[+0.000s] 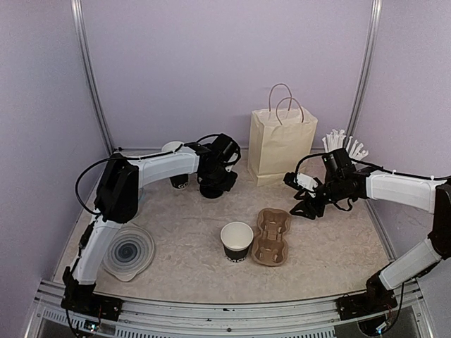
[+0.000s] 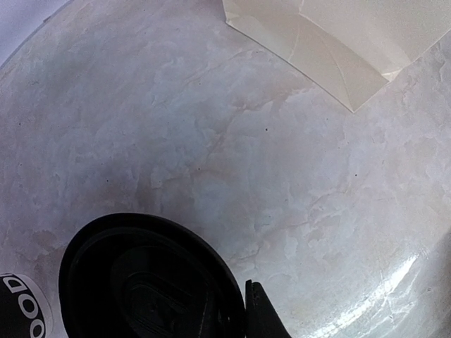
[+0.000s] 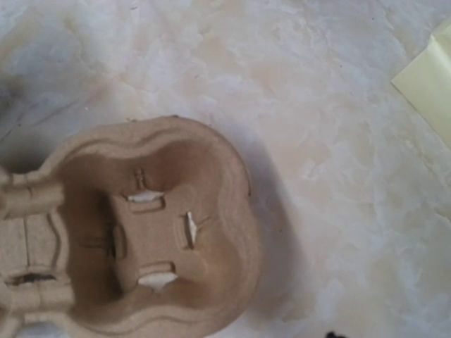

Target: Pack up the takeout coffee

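Left hand (image 1: pixel 211 184): its tip merges with a black form beneath it in the top view, so the two cannot be separated there. In the left wrist view both dark fingertips are in frame, one on each side of the rim of a black lid (image 2: pixel 141 282). The gap between them is narrow, but it cannot be told whether this hand holds the lid. Whatever carries the lid is hidden under it. Right hand (image 1: pixel 304 204): it hangs low near the far end of the carrier tray (image 1: pixel 271 234). Its fingers are small from above and fall mostly outside the right wrist view; it stands open, but how far cannot be told. That view shows one cell of the tray in full; the second is cut off at the left edge. Count: one carrier tray with two cells, no cup in either; one open cup (image 1: pixel 237 241), lidless, standing on the surface (image 1: pixel 317 246) just beside the tray; one rear cup (image 1: pixel 177 179), partly hidden behind the left arm, its lettering cut off in the wrist view; one lid. Also present: one paper bag (image 1: pixel 280 141), one bunch of straws (image 1: pixel 344 143) with its holder hidden behind the right arm, and one pale round disc (image 1: pixel 129 251).
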Available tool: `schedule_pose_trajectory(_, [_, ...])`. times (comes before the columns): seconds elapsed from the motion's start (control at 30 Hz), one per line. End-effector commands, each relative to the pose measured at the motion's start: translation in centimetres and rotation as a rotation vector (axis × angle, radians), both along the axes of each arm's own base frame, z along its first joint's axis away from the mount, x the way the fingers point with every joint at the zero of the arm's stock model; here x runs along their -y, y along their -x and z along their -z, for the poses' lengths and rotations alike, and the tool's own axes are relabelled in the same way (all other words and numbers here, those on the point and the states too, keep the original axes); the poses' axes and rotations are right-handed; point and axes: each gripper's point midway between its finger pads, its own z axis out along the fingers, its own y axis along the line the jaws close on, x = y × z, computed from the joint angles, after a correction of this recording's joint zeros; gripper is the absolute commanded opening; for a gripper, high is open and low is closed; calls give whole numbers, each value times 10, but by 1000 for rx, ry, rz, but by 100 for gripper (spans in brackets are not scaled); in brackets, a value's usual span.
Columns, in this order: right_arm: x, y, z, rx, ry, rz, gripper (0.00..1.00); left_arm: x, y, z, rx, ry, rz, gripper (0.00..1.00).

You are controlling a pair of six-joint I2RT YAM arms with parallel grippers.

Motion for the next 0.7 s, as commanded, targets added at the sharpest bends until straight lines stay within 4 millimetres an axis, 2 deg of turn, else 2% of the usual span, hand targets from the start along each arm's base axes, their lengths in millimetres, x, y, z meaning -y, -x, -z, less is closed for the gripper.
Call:
schedule_pose_trajectory(0.0, [2, 1, 3, 0, 0, 2, 60, 9, 0, -36, 62, 35, 11, 12])
schedule_pose_trajectory(0.13, [0, 2, 3, -11, -9, 0, 59, 15, 6, -73, 110, 67, 20, 4])
schedule_pose_trajectory(0.17, [-1, 2, 1, -13, -16, -2, 59, 16, 9, -88, 127, 84, 24, 3])
schedule_pose_trajectory(0.27, [-9, 0, -19, -18, -63, -14, 58, 24, 24, -124, 146, 144, 57, 3])
schedule_pose_trajectory(0.37, [-19, -6, -60, 0, -140, -30, 62, 34, 47, -188, 174, 321, 119, 2])
schedule_pose_trajectory(0.5, [-33, -8, -130, 95, -259, -85, 76, 50, 83, -237, 124, 633, 225, 1])
schedule_pose_trajectory(0.57, [-41, -1, -164, 125, -339, -130, 88, 50, 111, -278, 120, 833, 303, 0])
schedule_pose_trajectory(0.6, [-45, 3, -178, 133, -376, -156, 93, 50, 122, -286, 105, 915, 331, 0])
schedule_pose_trajectory(0.63, [-48, 6, -189, 135, -407, -179, 96, 44, 135, -306, 115, 1003, 366, 0])
schedule_pose_trajectory(0.67, [-51, 9, -198, 136, -433, -202, 97, 41, 145, -315, 107, 1073, 390, 0])
